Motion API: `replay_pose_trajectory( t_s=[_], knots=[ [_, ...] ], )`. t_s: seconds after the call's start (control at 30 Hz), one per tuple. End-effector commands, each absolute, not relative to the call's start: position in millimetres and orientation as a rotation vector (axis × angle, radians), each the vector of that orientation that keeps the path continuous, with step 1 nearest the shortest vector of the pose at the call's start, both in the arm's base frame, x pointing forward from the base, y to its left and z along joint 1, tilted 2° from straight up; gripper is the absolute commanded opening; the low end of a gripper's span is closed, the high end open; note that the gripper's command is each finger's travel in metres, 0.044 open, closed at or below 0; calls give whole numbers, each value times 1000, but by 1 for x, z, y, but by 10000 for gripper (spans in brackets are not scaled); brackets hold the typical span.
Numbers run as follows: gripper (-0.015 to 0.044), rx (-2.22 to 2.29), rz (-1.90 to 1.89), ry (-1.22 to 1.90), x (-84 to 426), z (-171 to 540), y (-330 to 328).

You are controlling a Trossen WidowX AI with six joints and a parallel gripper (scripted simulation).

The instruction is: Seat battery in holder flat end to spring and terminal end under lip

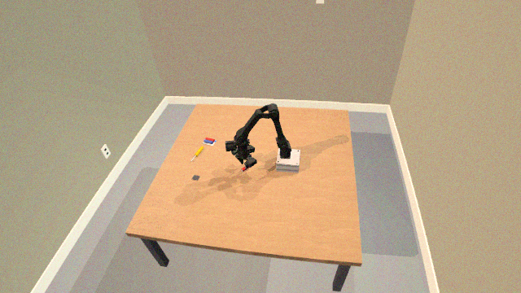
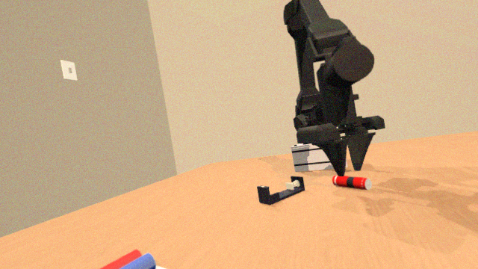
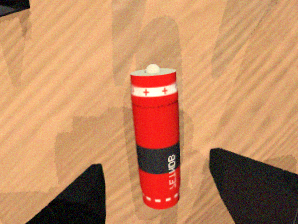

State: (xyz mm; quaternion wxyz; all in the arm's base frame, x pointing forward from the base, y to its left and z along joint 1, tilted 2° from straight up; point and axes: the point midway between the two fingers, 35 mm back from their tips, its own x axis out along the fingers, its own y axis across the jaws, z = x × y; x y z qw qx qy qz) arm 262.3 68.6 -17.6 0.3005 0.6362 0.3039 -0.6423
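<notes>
The red battery (image 1: 244, 168) (image 2: 340, 181) (image 3: 156, 125) with a black band lies on its side on the table. Its terminal end points to the top of the wrist view. My gripper (image 2: 349, 172) (image 3: 157, 165) is open, pointing down just above the battery, one finger on each side of it; nothing is held. The black holder (image 2: 285, 194) stands upright and empty, left of the battery in the exterior view, with a pale piece at its far end. A dark corner, probably the holder (image 3: 14, 7), shows at the wrist view's top left. The arm hides the holder in the top view.
A yellow screwdriver (image 1: 199, 151), a white item with red and blue pieces (image 1: 209, 142) and a small dark square (image 1: 195, 177) lie farther left on the table (image 1: 285, 220). The pale arm base (image 1: 288, 166) stands on the right. A blue cylinder (image 2: 142, 262) shows in the exterior view foreground.
</notes>
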Motion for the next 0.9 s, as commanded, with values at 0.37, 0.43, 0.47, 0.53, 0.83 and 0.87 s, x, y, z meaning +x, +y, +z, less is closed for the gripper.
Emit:
replay_pose_trajectory(
  t_s=[0.37,0.43,0.47,0.53,0.83,0.87],
  knots=[
    [227,1685,-1717,810,258,-43,68],
    [201,1685,-1717,810,258,-43,68],
    [175,1685,-1717,810,258,-43,68],
    [122,1685,-1717,810,258,-43,68],
    [65,1685,-1717,810,258,-43,68],
    [65,1685,-1717,810,258,-43,68]
  ],
)
